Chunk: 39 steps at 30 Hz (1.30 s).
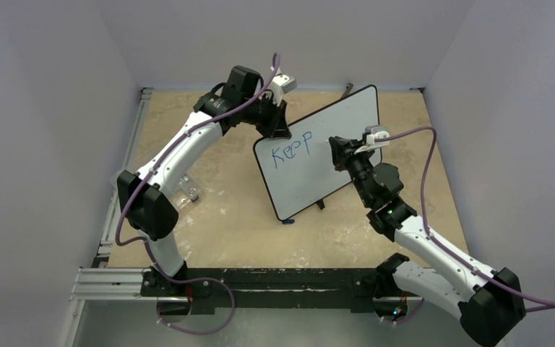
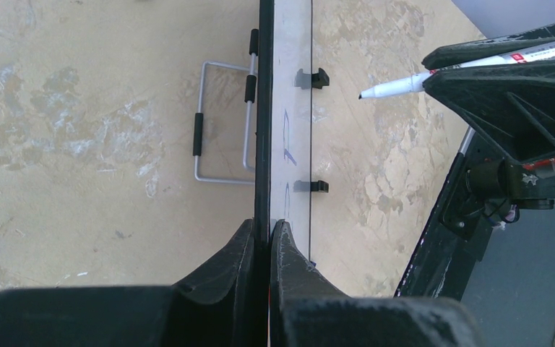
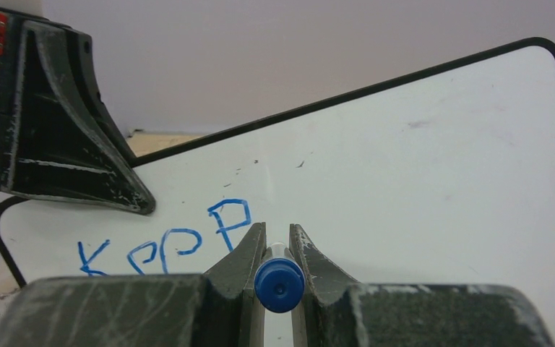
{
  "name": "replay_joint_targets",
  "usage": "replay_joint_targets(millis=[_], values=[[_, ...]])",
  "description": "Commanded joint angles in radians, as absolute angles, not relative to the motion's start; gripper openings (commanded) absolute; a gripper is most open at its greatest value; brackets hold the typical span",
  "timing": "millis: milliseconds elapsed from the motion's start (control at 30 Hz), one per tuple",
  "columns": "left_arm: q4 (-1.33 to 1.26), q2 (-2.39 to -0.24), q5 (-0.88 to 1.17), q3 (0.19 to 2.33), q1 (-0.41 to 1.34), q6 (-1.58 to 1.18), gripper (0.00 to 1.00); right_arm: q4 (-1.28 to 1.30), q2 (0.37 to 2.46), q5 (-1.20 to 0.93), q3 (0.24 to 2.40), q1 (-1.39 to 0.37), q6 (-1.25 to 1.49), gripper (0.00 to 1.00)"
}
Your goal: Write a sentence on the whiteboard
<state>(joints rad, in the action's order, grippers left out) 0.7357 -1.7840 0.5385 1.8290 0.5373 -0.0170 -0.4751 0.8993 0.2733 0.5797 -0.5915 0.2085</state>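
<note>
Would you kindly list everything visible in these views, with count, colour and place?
whiteboard: one, white with a black rim, propped at a tilt mid-table.
writing: one word, blue, "Keep", on the whiteboard's left part.
marker: one, white barrel with a blue end, in the right hand, tip just off the board.
wire stand: one, grey with black sleeves, behind the whiteboard.
bracket: one, silver, on the table left of the board.
table: one, tan, under everything.
left hand: one, black, shut on the whiteboard's edge.
right hand: one, black, shut on the marker, facing the board.
</note>
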Motion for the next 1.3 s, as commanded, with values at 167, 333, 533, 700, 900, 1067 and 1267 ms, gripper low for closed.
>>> replay_joint_targets(millis=[167,333,533,700,900,1067,1267], values=[[0.770,-1.774,0.324,1.839,0.513,0.104,0.00,-0.485,0.932,0.217,0.610,-0.476,0.188,0.00],[0.767,-1.779,0.327,1.837,0.513,0.104,0.00,-0.503,0.948,0.142,0.610,-0.420,0.205,0.00],[0.765,-1.779,0.325,1.833,0.513,0.105,0.00,-0.540,0.980,0.074,0.611,-0.402,0.180,0.00],[0.761,-1.780,0.330,1.833,0.513,0.105,0.00,-0.558,1.013,0.018,0.625,-0.390,0.186,0.00],[0.750,-1.786,0.338,1.822,0.514,0.104,0.00,-0.604,1.041,-0.038,0.632,-0.390,0.198,0.00],[0.747,-1.786,0.339,1.818,0.514,0.104,0.00,-0.652,1.050,-0.082,0.635,-0.391,0.211,0.00],[0.745,-1.783,0.341,1.818,0.513,0.103,0.00,-0.707,1.078,-0.089,0.643,-0.390,0.227,0.00]])
